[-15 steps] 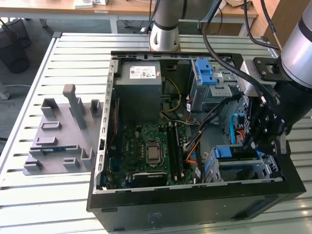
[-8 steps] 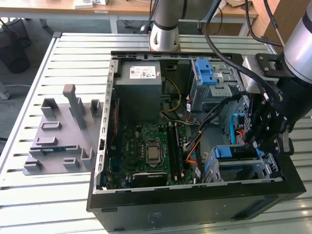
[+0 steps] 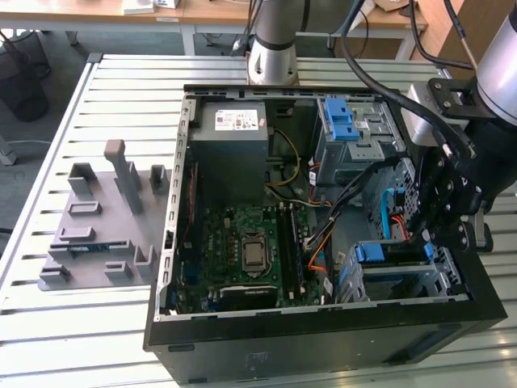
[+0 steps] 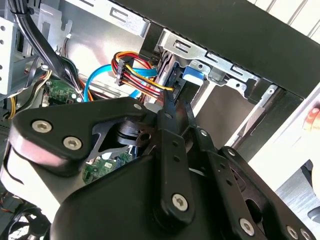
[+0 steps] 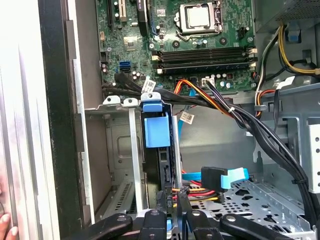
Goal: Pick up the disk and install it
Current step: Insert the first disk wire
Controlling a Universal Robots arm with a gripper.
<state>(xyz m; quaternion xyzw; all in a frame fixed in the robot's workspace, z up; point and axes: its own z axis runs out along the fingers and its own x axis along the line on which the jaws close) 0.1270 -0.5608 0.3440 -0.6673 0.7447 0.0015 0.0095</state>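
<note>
On the exterior view's left, a grey holder with upright posts lies on the slatted metal surface. Beside it stands the open computer case, its green board on the floor and a grey box with a white sticker at the back. Further right, a blue latch piece tops the upper drive cage. At the exterior view's right the black tool reaches down into the case by the lower cage.

In the first wrist view the disk sits on edge in that cage's slot, its blue carrier tab standing out — the tool has its thin fingers close together over the disk's near edge, though whether they pinch it I cannot tell. A person's fingertips show at the metal table's edge.
</note>
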